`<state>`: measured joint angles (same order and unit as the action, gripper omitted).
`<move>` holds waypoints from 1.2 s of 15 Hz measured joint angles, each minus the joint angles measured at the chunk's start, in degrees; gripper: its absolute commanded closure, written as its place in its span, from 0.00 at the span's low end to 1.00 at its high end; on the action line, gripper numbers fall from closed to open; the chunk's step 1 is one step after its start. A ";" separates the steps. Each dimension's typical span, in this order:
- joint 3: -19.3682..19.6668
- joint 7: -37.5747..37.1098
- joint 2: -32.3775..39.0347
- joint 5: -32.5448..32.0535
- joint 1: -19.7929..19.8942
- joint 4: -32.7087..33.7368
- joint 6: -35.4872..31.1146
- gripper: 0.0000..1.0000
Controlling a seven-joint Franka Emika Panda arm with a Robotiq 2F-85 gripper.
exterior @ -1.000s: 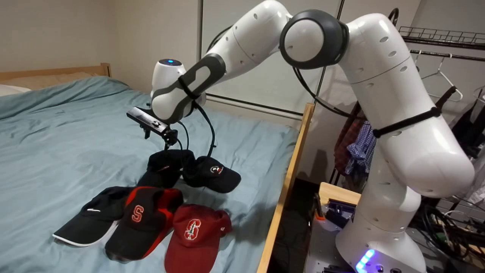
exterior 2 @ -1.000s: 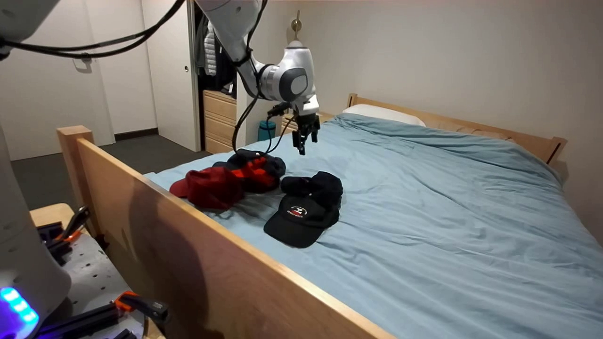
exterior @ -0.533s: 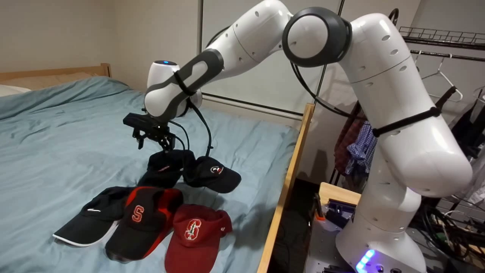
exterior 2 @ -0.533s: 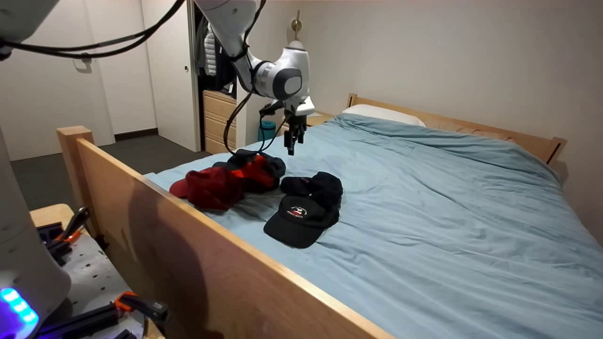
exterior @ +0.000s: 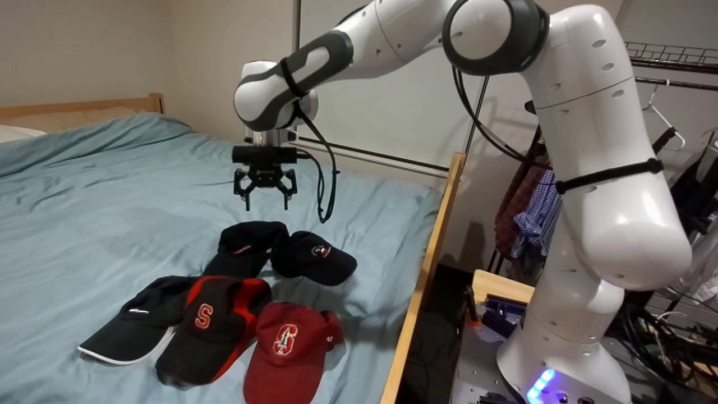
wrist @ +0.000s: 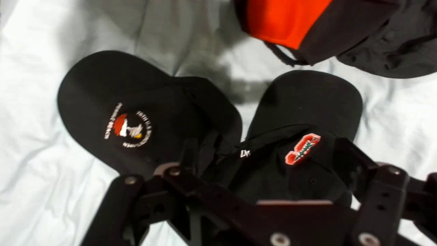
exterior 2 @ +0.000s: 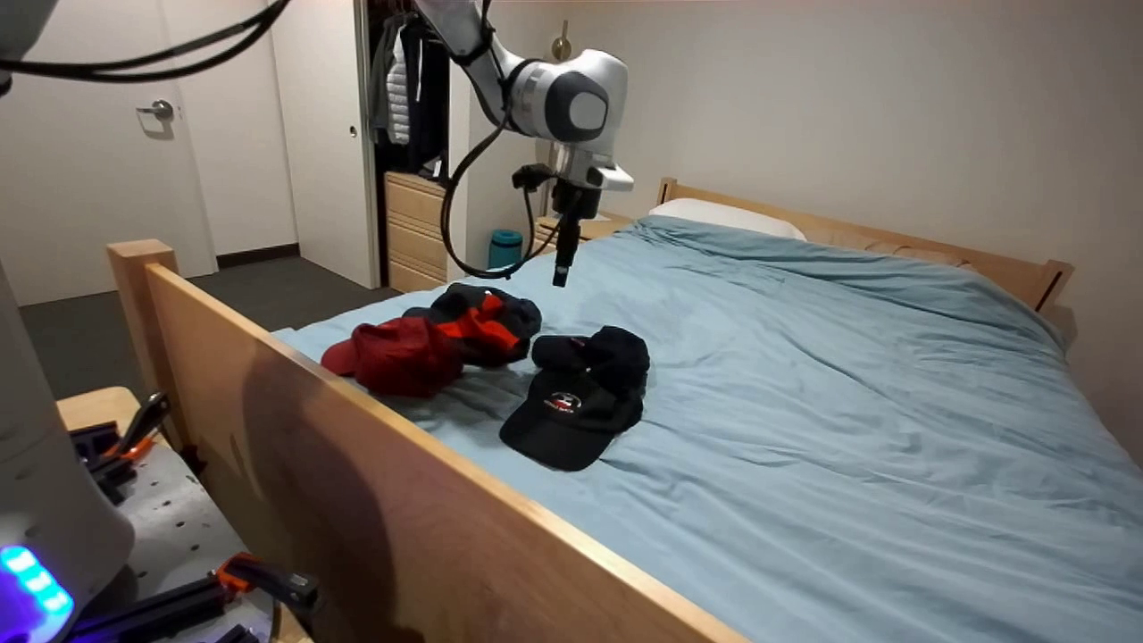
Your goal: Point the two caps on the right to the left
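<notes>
The hand (exterior: 266,206) hangs free, fingers apart, nothing between them. The likely pair, in an exterior view: the black round-emblem baseball cap (exterior: 313,257) at the hand's five o'clock, brim toward four, and the maroon S-emblem baseball cap (exterior: 294,345) near six, brim toward seven. The black one appears to touch the black S-emblem baseball cap (exterior: 249,252) at its nine, so a grip near their join could drag both. Soft crowns may buckle and slip mid-turn; swinging the maroon brim toward nine could shove the abutting red-and-black baseball cap (exterior: 216,325).
</notes>
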<state>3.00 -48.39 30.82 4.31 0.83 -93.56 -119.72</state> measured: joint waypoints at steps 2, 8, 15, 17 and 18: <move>1.68 6.52 -1.41 -1.48 0.73 -0.96 3.08 0.00; 3.15 10.56 -1.01 -5.25 -0.12 -1.43 4.54 0.00; 4.74 17.20 4.20 -8.14 -0.19 -1.46 3.64 0.00; 4.69 22.46 6.02 -8.11 0.46 -1.55 0.86 0.00; 4.58 25.38 6.72 -8.03 0.78 -1.78 -1.29 0.00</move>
<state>7.58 -23.01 37.54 -3.72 1.61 -95.34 -121.01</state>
